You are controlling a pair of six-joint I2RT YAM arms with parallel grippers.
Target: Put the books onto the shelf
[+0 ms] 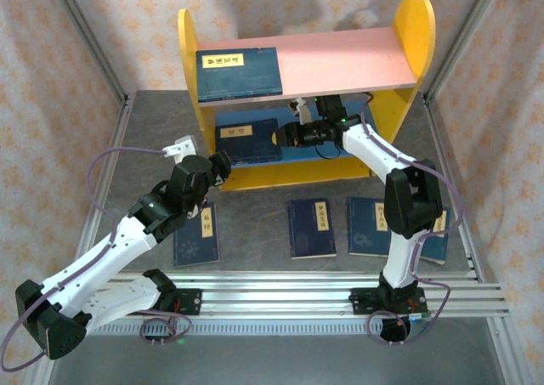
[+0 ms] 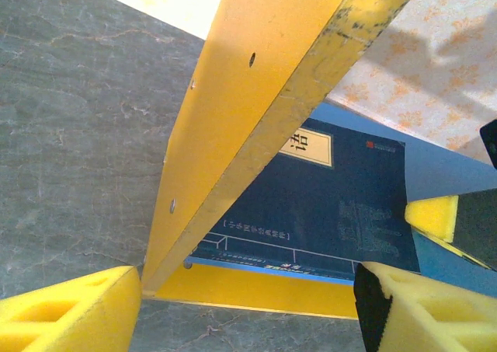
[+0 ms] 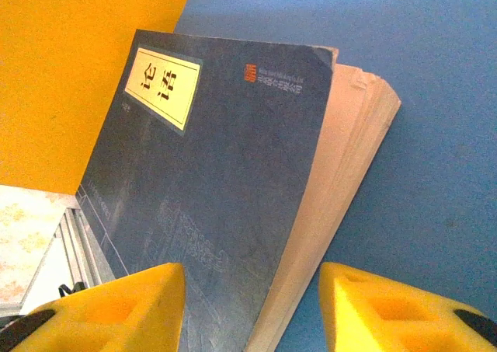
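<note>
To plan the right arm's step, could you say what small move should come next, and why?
Probably draw the right gripper straight back out of the shelf: its book already lies on the blue lower board and the jaws stand open.

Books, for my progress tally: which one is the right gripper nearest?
The book on the blue lower board, just beyond the right gripper's fingertips; another book lies on the pink board, the rest on the table.
</note>
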